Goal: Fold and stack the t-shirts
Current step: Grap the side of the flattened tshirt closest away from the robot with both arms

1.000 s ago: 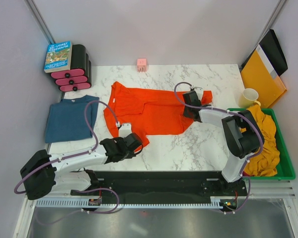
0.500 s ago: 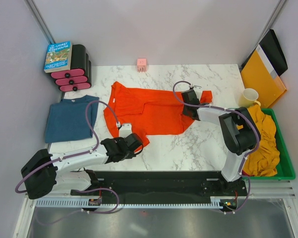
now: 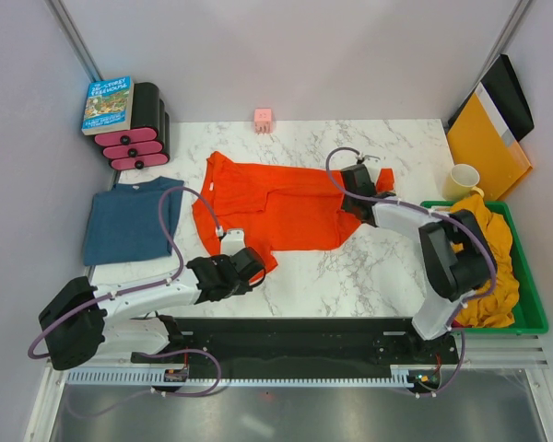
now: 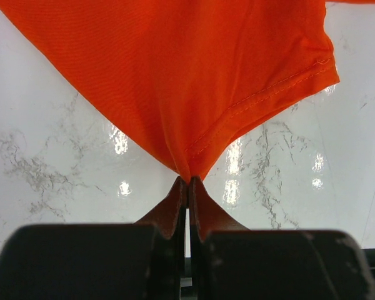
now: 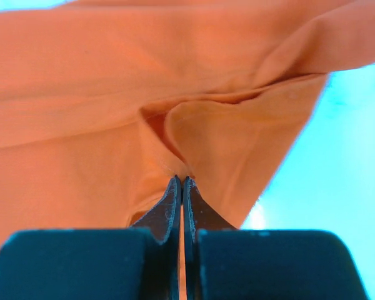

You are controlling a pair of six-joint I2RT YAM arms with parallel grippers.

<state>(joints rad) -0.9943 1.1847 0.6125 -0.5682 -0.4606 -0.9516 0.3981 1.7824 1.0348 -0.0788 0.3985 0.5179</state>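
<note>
At the centre of the desk (image 3: 378, 267) the orange-red t-shirt (image 3: 276, 203) lies spread, partly flattened, with wrinkles across its right half. The left gripper (image 4: 187, 181) sits at the near-left corner of the garment; its jaws are closed, pinching the stitched hem. The right gripper (image 5: 182, 181) sits at the far-right side, near the sleeve; its jaws are likewise closed, nipping a fold of the same fabric. Judged from this layout, the step in hand is the first fold of this shirt, with both grasp points secured and the cloth not yet lifted over. The next move would call for both arms to raise their pinches together and carry the fabric across the body of the shirt, keeping even tension so that the held edges do not sag or twist. The finished piece would then belong on the dark teal-blue t-shirt (image 3: 129, 221), which lies folded at the left edge of the desk, close beside the work. More mustard-yellow shirts (image 3: 493, 267) wait heaped in the green tray (image 3: 533, 293) on the right. A cream mug (image 3: 463, 180) stands just beyond the tray, near the right arm, and should be avoided during any wide swing. A small pink block (image 3: 264, 117), a book (image 3: 108, 103) on a black-and-pink rack (image 3: 140, 129), and a yellow-orange folder (image 3: 484, 138) stand at the far margins, outside the fold path.
</note>
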